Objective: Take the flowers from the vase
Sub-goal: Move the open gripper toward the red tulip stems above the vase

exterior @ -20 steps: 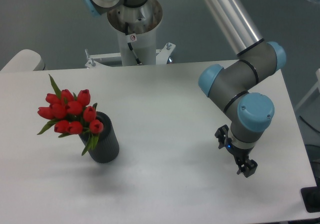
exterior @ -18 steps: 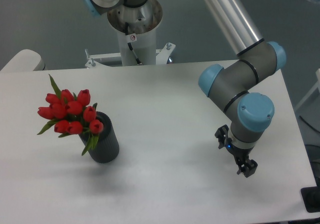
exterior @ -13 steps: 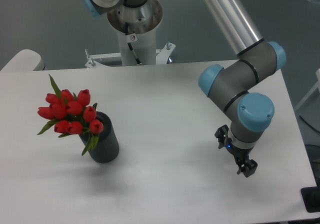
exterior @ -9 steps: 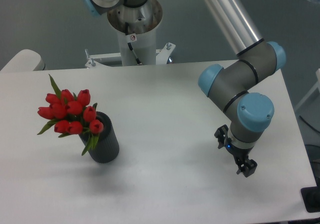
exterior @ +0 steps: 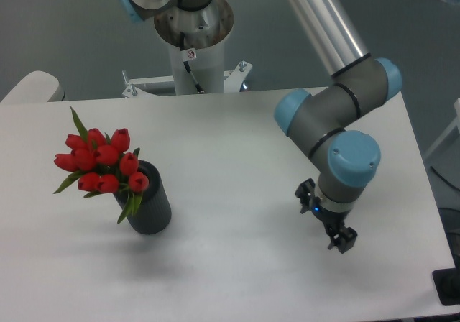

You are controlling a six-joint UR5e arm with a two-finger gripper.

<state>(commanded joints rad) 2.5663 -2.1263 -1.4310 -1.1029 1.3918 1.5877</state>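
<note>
1. The end effector (exterior: 325, 218) hangs low over the right part of the white bench (exterior: 237, 142), under the grey arm (exterior: 338, 113) with its blue joint caps.
2. It is small and dark from this view, so I cannot tell whether its fingers are spread or closed; nothing is seen between them.
3. The flowers (exterior: 100, 162), a bunch of red tulip buds with green leaves, are well apart from the end effector, far off to its side toward the left of the picture.
4. They stand in the vase (exterior: 149, 207), a dark textured cylinder leaning slightly on the bench, with the buds above and beside its mouth.
5. The arm's base column (exterior: 192, 45) rises behind the bench, beyond the end effector toward the top of the picture.
</note>
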